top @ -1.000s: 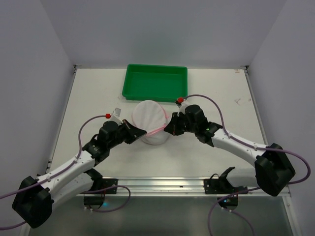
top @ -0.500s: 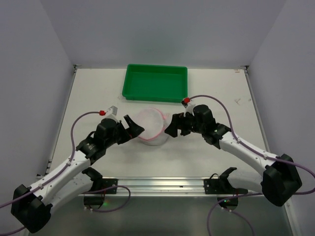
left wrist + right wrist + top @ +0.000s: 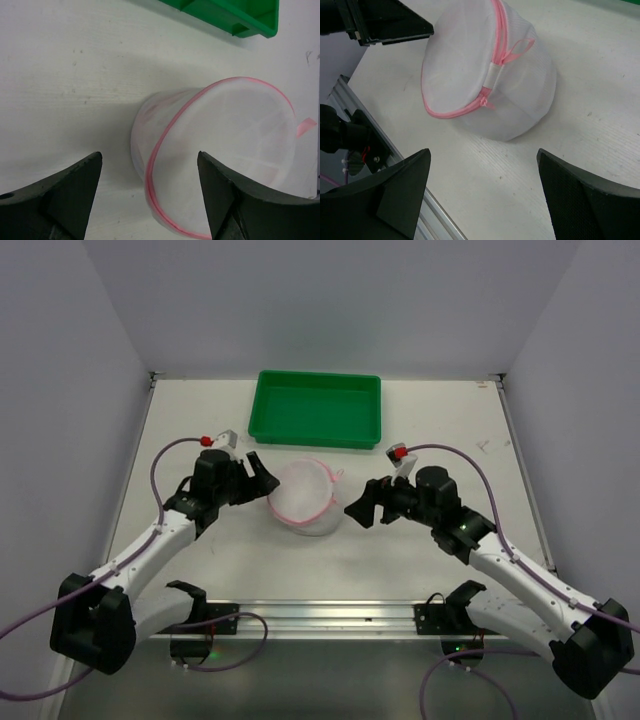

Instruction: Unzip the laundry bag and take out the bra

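The laundry bag [image 3: 303,498] was white see-through mesh with pink zipper trim (pink pull loop too). The tray [image 3: 316,410] was plain green. The 2 grippers, left gripper [image 3: 260,468] and right gripper [image 3: 360,510], were black; the table [image 3: 200,410] was off-white.

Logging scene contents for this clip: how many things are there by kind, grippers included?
Round white mesh laundry bag with pink zipper trim: 1
Green rectangular plastic tray: 1
Black two-finger grippers: 2, left gripper and right gripper
Total: 4
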{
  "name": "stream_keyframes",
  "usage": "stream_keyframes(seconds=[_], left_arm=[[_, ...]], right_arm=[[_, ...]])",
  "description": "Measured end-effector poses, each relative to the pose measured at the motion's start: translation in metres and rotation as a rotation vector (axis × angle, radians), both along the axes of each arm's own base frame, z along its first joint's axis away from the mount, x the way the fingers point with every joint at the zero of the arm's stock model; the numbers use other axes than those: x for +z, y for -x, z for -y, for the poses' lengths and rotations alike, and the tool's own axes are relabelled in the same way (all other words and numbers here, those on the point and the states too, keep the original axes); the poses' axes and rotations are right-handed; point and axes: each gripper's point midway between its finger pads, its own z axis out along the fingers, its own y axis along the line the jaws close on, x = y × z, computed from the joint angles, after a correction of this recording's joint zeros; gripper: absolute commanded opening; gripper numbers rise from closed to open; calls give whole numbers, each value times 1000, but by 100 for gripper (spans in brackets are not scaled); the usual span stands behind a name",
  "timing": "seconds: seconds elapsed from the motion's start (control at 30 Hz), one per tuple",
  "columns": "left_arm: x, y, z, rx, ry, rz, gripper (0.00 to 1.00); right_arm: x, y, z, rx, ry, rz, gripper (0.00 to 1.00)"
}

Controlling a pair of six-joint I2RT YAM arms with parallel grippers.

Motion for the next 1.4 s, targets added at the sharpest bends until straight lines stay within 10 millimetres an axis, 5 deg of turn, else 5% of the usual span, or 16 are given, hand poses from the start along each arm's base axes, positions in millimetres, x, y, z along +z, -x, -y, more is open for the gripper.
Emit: stream_keyframes(seconds=[0.37, 0.6, 0.77, 1.27, 1.4], left_arm=[[24, -33, 32, -224, 2, 153, 53], [7, -33, 41, -302, 1, 118, 45], [2, -31, 44, -340, -9, 111, 26], [60, -40, 46, -389, -49, 236, 3], [76, -36, 50, -406, -23, 258, 5]], right_arm=[[-10, 6, 5, -3, 11, -11, 88], [-7, 7, 5, -2, 3, -3, 88], [-2, 8, 5, -5, -9, 3, 88], [8, 11, 7, -11, -38, 18, 88], [7, 11, 7, -12, -38, 14, 88]])
